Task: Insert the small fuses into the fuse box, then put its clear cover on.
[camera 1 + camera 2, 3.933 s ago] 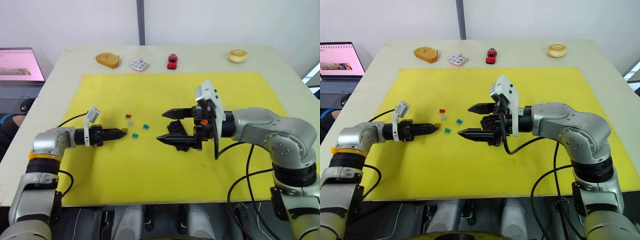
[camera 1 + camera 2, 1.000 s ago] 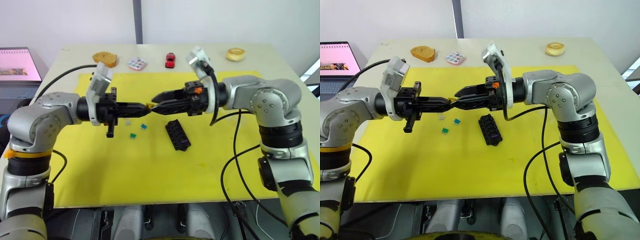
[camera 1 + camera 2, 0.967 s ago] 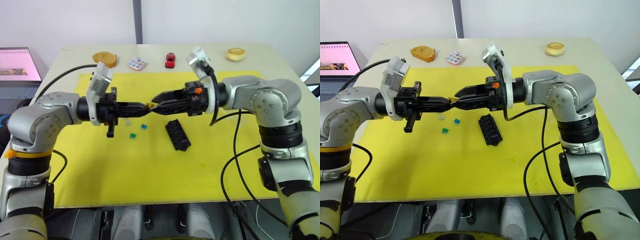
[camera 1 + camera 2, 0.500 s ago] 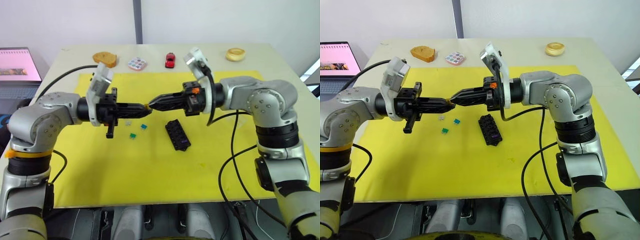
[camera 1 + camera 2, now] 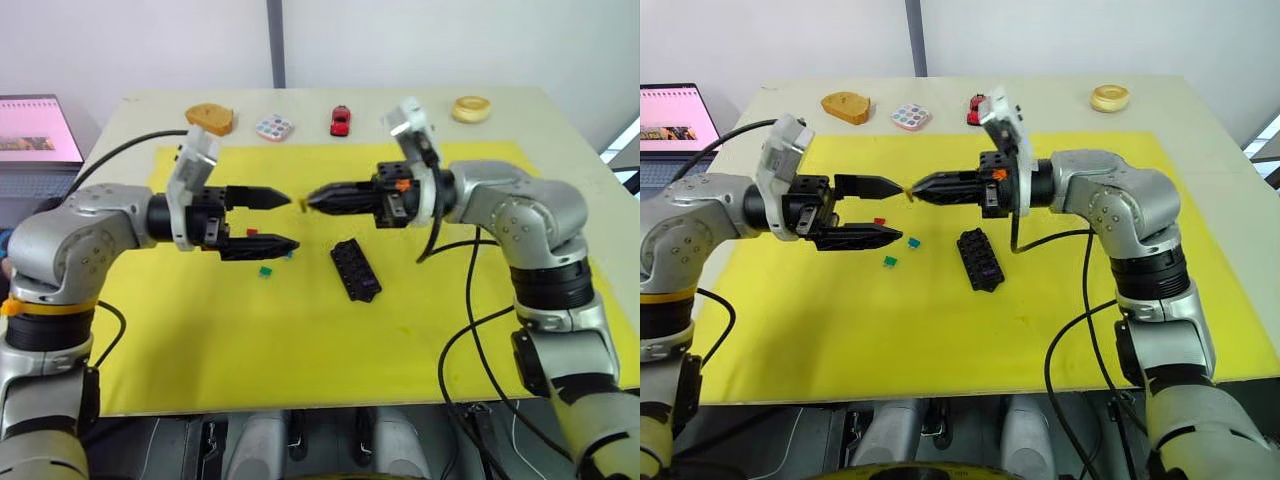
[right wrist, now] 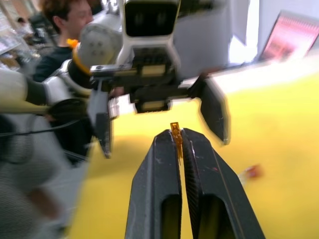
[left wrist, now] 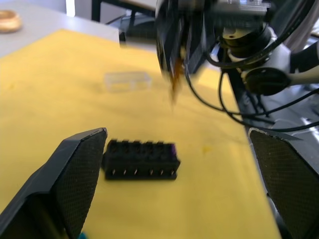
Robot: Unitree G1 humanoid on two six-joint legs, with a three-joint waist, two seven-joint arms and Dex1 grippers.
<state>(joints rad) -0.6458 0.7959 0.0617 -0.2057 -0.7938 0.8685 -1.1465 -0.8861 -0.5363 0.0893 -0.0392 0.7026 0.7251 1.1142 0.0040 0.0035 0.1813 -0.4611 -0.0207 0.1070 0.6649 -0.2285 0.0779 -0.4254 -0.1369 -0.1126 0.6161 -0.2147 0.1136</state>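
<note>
Jaws spread wide, the left gripper [image 5: 283, 220] hangs above the yellow mat [image 5: 300, 340] holding nothing, its two black fingers one above the other in the head views. Facing it tip to tip, the right gripper [image 5: 916, 187] is clamped on an orange fuse [image 6: 175, 137], whose end pokes out just past the fingertips.

The right wrist view gives the clearest look at that grip: the fuse stands pinched between the two closed fingers, with the parted left gripper directly beyond it and a person behind. The left wrist view shows the clear cover [image 7: 127, 80] lying on the mat beyond the fuse box [image 7: 141, 159], which sits between the open fingers as seen from there, and a purple fuse [image 7: 171, 148] already seated at one end of the box.

From the head, the fuse box [image 5: 355, 269] lies on the mat below and a little to the right of the meeting grippers. A red fuse [image 5: 880, 222] sits between the left fingers' line of sight, a green fuse [image 5: 891, 262] and a teal fuse [image 5: 913, 242] just below the lower finger. A red toy car [image 5: 341, 120] rests on the far table edge.
</note>
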